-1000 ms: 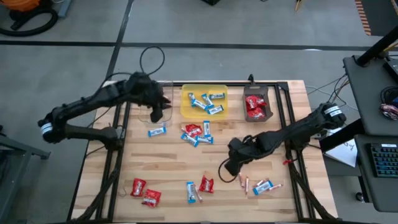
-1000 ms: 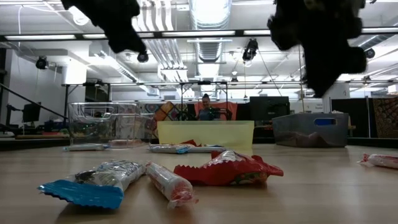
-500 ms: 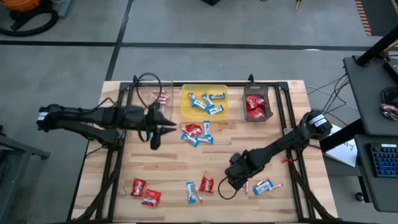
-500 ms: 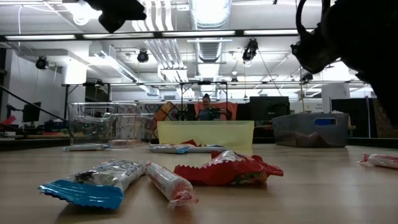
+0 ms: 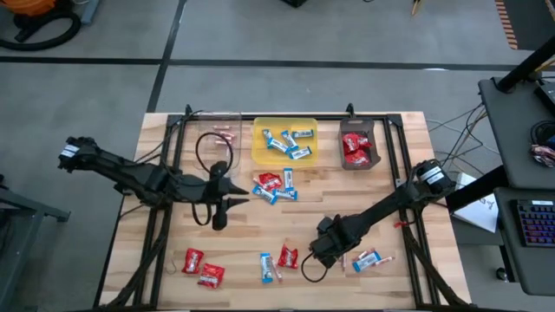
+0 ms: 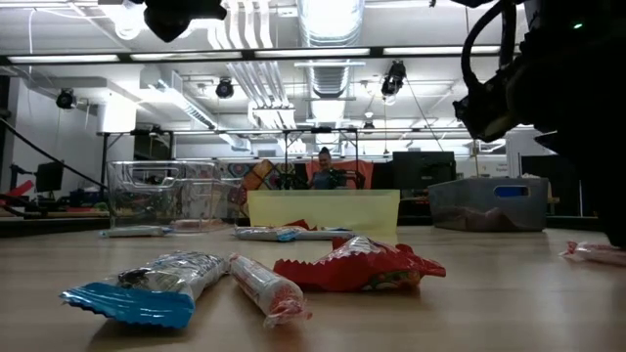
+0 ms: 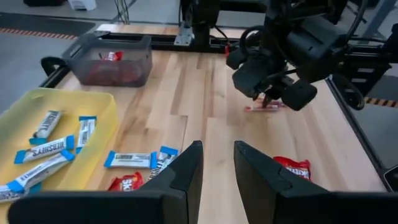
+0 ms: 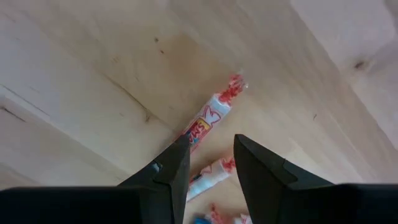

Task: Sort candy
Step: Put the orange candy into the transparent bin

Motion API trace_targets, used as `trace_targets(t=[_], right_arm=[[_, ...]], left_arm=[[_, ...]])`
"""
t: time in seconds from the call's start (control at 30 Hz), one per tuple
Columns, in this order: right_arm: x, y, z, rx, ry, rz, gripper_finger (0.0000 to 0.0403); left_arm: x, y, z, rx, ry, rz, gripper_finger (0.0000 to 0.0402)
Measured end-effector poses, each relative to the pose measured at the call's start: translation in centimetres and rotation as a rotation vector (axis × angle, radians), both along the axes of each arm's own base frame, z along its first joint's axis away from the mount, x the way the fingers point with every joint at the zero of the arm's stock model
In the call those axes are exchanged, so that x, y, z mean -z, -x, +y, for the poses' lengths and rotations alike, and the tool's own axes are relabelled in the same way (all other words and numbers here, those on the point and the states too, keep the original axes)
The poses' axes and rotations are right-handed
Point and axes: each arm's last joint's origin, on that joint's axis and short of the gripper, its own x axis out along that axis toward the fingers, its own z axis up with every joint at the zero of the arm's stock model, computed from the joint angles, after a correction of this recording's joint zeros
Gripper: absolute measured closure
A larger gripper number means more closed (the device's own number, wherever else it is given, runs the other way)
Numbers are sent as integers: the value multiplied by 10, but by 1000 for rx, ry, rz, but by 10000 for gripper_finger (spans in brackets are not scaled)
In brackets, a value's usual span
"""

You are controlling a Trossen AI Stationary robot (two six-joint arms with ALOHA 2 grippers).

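Overhead strip lights and pipework fill the room behind a pale wooden bench [image 5: 295, 221], where a person sits far back. Low over the bench's near right part, the right tool [image 5: 323, 250] hangs with its two fingers parted around nothing, a pinkish stick sweet [image 8: 211, 116] lying on the wood just ahead of the gap and a second one beside it. Close by sit a blue-and-white bar [image 5: 367, 259] and a red packet [image 5: 288, 256]. Toward the left-centre, the left tool [image 5: 234, 201] hovers above bare wood, fingers a little apart and empty, aimed at a loose cluster of bars and packets [image 5: 274, 185].

Along the far edge stand three trays: a clear tray [image 5: 217, 137] with a few sticks, a yellow tray [image 5: 260, 152] holding several blue-and-white bars, and a dark tray [image 5: 355, 128] holding red packets. By my reading the sort is well begun but far from finished. Still loose are the central cluster, two red packets [image 5: 201, 268] at the near left, a bar [image 5: 269, 268] near the front, and the sticks under the right tool.
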Motion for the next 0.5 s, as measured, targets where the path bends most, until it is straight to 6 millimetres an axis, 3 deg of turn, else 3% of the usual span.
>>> trace_targets(t=[0.3, 0.5], right_arm=[[2, -6, 1, 18, 40, -67, 284], [15, -8, 2, 22, 52, -40, 286]], left_arm=[[13, -14, -5, -4, -3, 47, 327], [21, -22, -8, -3, -11, 71, 327]])
